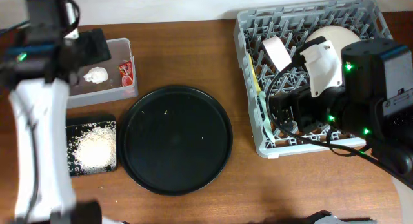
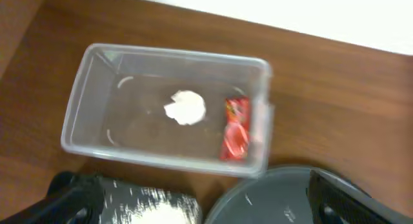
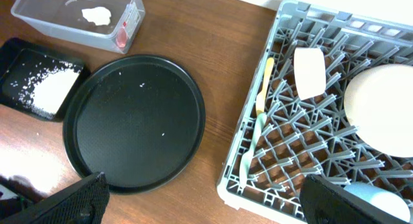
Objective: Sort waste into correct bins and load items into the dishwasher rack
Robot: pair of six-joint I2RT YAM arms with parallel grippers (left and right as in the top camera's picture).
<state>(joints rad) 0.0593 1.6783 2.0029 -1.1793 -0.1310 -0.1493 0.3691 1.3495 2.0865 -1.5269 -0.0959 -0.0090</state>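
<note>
- The left arm point(image 1: 39, 133) is seen reaching from the near left edge of the table point(image 1: 193, 50) toward its far left corner, with the wrist bent over the clear plastic tub point(image 2: 84, 101).
- The left gripper point(image 2: 200, 197) is held above the tub's near wall, facing down. Its two dark fingers point(image 2: 77, 197) are spread wide at the lower corners of the wrist view, and nothing is held between them.
- The crumpled white tissue point(image 2: 185, 107) is found on the tub floor, near the middle. The red sachet wrapper point(image 2: 236, 127) lies just beside it, against an end wall.
- Print on the wrapper is too blurred to be read.
- The rice grains point(image 1: 95, 146) are heaped in the shallow black rectangular tray point(image 1: 90, 120), which is set just in front of the tub. A few stray grains are noted on the large round black tray point(image 1: 193, 159) beside it.
- The right arm point(image 1: 377, 82) is positioned over the near right part of the dishwasher rack point(image 1: 290, 146), and part of the rack is hidden by it from overhead.
- The right gripper point(image 3: 206, 201) is held above the rack's left edge with its fingers set wide apart, and nothing is gripped.
- In the rack, the white cup point(image 3: 310, 72) is seen toward the far left, with the cream plate point(image 3: 381, 108) to its right.
- The yellow utensil point(image 3: 264, 82) and the pale-green utensil point(image 3: 250, 153) are laid end to end along the rack's left wall.
- A pale rounded object at the lower edge of the right wrist view is probably the light-blue cup point(image 3: 381, 201); only part of it is shown.
</note>
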